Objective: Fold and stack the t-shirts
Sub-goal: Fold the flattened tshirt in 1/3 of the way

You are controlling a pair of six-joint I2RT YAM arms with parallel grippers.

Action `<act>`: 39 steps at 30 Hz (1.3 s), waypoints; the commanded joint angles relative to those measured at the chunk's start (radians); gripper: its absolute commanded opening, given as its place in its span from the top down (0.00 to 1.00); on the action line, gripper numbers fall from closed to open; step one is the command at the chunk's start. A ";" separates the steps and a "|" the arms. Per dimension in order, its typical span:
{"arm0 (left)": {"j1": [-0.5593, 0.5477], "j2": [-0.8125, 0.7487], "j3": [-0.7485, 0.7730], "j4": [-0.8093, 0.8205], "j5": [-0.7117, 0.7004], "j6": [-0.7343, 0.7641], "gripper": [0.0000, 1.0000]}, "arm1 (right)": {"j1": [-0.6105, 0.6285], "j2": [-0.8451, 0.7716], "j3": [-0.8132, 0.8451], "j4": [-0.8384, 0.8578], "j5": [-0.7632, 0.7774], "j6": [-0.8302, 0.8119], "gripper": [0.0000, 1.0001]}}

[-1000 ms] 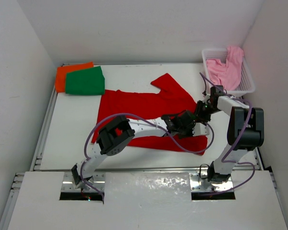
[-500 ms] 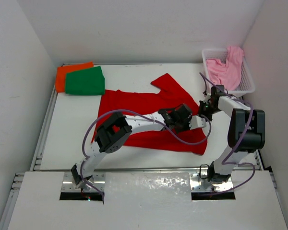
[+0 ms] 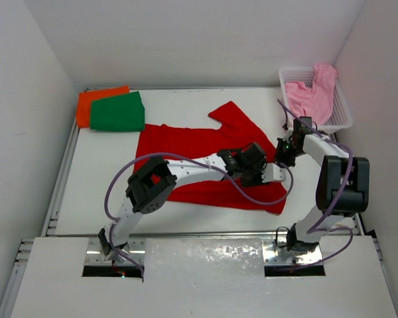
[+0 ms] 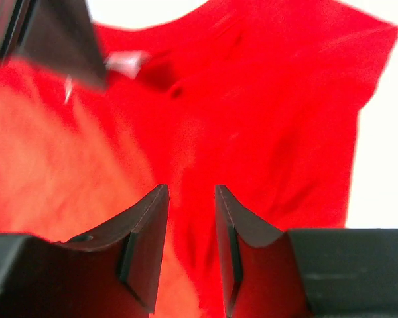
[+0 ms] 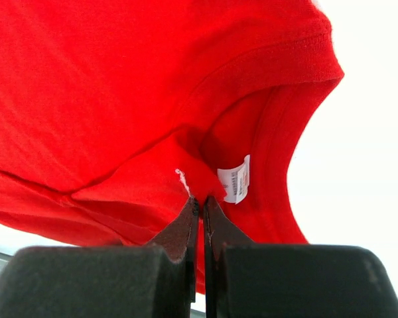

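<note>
The red t-shirt [image 3: 186, 142] lies spread across the middle of the white table [image 3: 99, 192]. My right gripper [image 5: 200, 200] is shut on a pinch of its cloth at the collar, beside the white label [image 5: 235, 179]; the top view shows this gripper [image 3: 283, 152] at the shirt's right edge. My left gripper [image 4: 191, 192] hangs just over the red cloth [image 4: 265, 112] with a narrow gap between its jaws and nothing gripped. From above it [image 3: 259, 169] sits close to the left of the right one. A folded green t-shirt [image 3: 118, 112] lies on a folded orange one [image 3: 99, 98] at the back left.
A white lattice basket [image 3: 338, 122] stands at the back right corner with the light pink t-shirt [image 3: 308, 96] draped in it and over its rim. White walls close in the table on three sides. A purple cable loops from the left arm over the red shirt.
My left gripper has moved a little away from the near edge, towards the right gripper, and its elbow has swung left. The right arm has barely shifted.
</note>
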 commanded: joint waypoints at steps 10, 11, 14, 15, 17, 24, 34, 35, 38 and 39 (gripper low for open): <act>-0.035 0.074 0.010 0.169 0.053 -0.015 0.62 | -0.005 0.020 0.006 0.017 -0.017 0.001 1.00; -0.033 0.078 0.010 0.176 0.041 -0.018 0.62 | -0.005 0.020 0.008 0.019 -0.017 -0.001 1.00; -0.035 0.083 0.019 0.187 0.023 -0.033 0.62 | -0.006 0.017 0.005 0.022 -0.022 0.001 1.00; -0.035 0.085 0.023 0.184 0.029 -0.032 0.62 | -0.005 0.017 0.003 0.020 -0.020 -0.001 1.00; -0.035 0.092 0.033 0.187 0.027 -0.035 0.62 | -0.006 0.013 -0.001 0.022 -0.020 -0.002 1.00; -0.035 0.105 0.026 0.183 0.056 -0.044 0.61 | -0.005 0.007 0.003 0.017 -0.022 -0.005 1.00; -0.033 0.124 0.017 0.219 -0.003 -0.044 0.67 | -0.006 0.008 0.003 0.017 -0.023 -0.010 1.00; -0.033 0.126 0.019 0.221 -0.010 -0.046 0.72 | -0.006 0.008 0.003 0.017 -0.023 -0.010 1.00; -0.030 0.126 0.031 0.213 -0.026 -0.052 0.85 | -0.006 0.005 0.002 0.017 -0.023 -0.012 1.00; -0.027 0.124 0.045 0.201 -0.028 -0.058 0.85 | -0.006 0.005 0.003 0.016 -0.022 -0.012 1.00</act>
